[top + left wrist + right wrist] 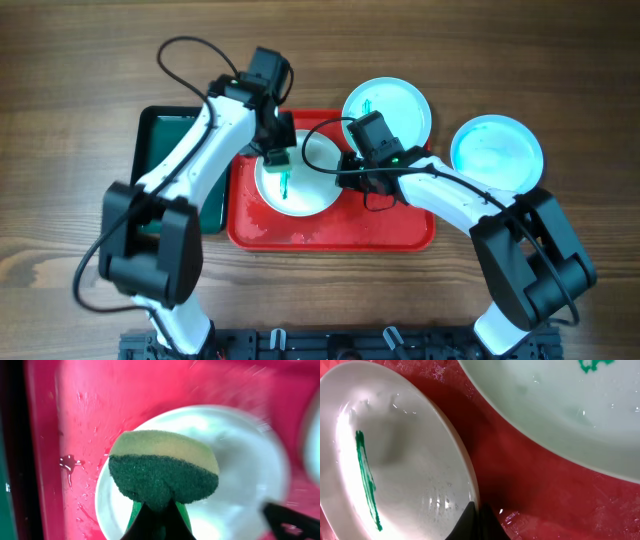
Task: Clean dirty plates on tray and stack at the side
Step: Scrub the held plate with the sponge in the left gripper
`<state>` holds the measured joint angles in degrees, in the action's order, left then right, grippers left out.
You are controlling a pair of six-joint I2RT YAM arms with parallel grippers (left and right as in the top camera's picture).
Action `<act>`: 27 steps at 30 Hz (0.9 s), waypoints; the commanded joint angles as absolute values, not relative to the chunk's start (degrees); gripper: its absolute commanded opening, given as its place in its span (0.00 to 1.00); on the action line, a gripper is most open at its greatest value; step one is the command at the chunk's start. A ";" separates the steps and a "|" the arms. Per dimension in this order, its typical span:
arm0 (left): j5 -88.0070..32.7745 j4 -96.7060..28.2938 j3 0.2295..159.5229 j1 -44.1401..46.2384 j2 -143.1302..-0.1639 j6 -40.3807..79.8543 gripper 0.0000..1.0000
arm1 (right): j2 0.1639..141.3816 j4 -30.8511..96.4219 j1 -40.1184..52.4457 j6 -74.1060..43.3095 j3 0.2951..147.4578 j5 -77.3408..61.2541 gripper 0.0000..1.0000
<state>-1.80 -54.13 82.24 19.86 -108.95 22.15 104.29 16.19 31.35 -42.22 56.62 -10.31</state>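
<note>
Sponge (163,472), yellow foam over a dark green scouring pad, is pinched at its lower edge by the left gripper (157,512), jaws drawn in tight on it. Just beyond the sponge lies a wet white round shallow plate (240,460) in the large red rectangular plastic tray (100,400). Whether pad and plate are touching cannot be told.

Right gripper (476,515) is closed on that plate's near rim, apparently steadying it. A green streak (367,480) runs across the plate's middle, left of this gripper. Up and right of it sits a second white plate (560,415) with a small teal mark, at the tray's far edge.

A third plate (497,152), pale blue with no smear seen, rests on the wooden counter (80,60), outboard of the right gripper.

Judgement: one plate likely cleaned and set aside. One is under scrubbing and one untouched. No stack formed yet.
</note>
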 commanded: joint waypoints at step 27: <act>3.46 -54.11 80.58 21.39 -121.64 15.75 0.04 | 105.95 15.46 31.55 -40.53 57.45 -12.29 0.04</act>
<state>-19.22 -52.99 81.73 22.39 -119.26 2.44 104.66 15.64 31.40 -41.10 56.62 -11.38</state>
